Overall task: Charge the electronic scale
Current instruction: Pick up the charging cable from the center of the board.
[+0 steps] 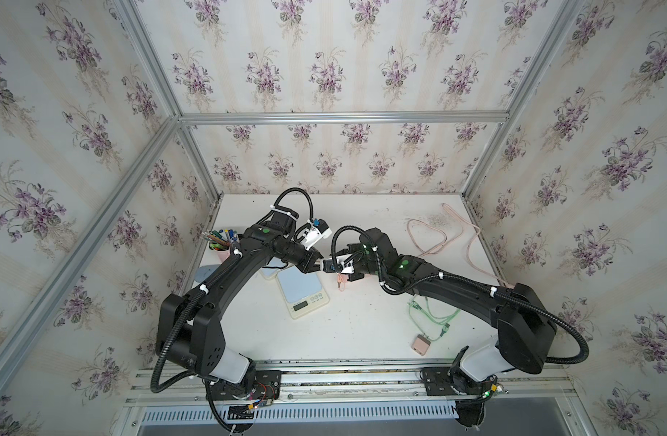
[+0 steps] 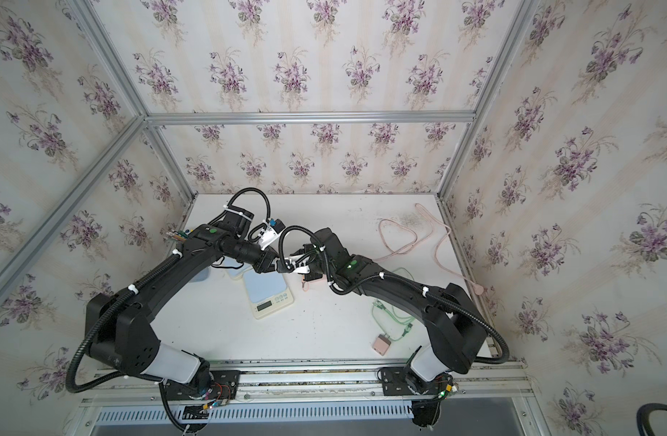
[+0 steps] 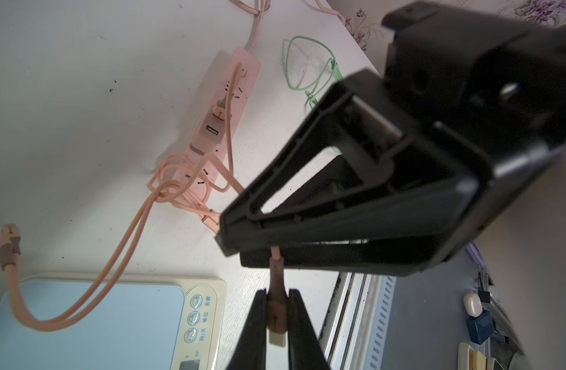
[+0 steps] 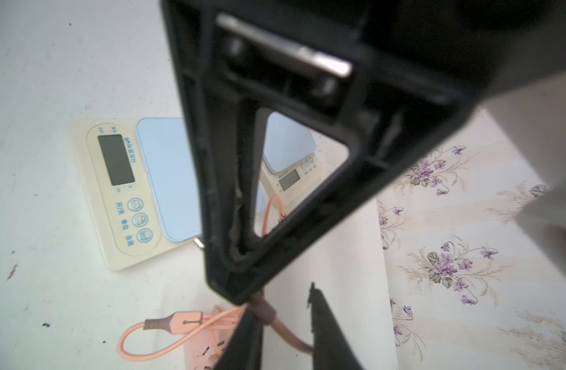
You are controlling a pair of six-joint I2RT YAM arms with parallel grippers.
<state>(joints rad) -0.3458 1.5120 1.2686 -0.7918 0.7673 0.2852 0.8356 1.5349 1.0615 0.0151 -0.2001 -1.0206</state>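
The left end effector [image 3: 276, 294] clamps the cable plug [image 3: 276, 317]. The right end effector [image 3: 243, 250], almost tip to tip with it, is closing on the pink charging cable [image 3: 12, 288] just behind that plug. Both hang near the far right corner of the electronic scale [image 1: 303, 290], which lies on the white table [image 1: 362, 332] between the arms, its display toward the bases. A second scale [image 1: 271, 272] sits just behind it, partly hidden by the left arm. The cable's slack loops over the pink power strip [image 3: 224, 121], which the right arm mostly covers in both top views. A green cable [image 1: 433, 313], a pink adapter [image 1: 421, 345] and a pen cup [image 1: 220, 245] lie well apart from the scale.
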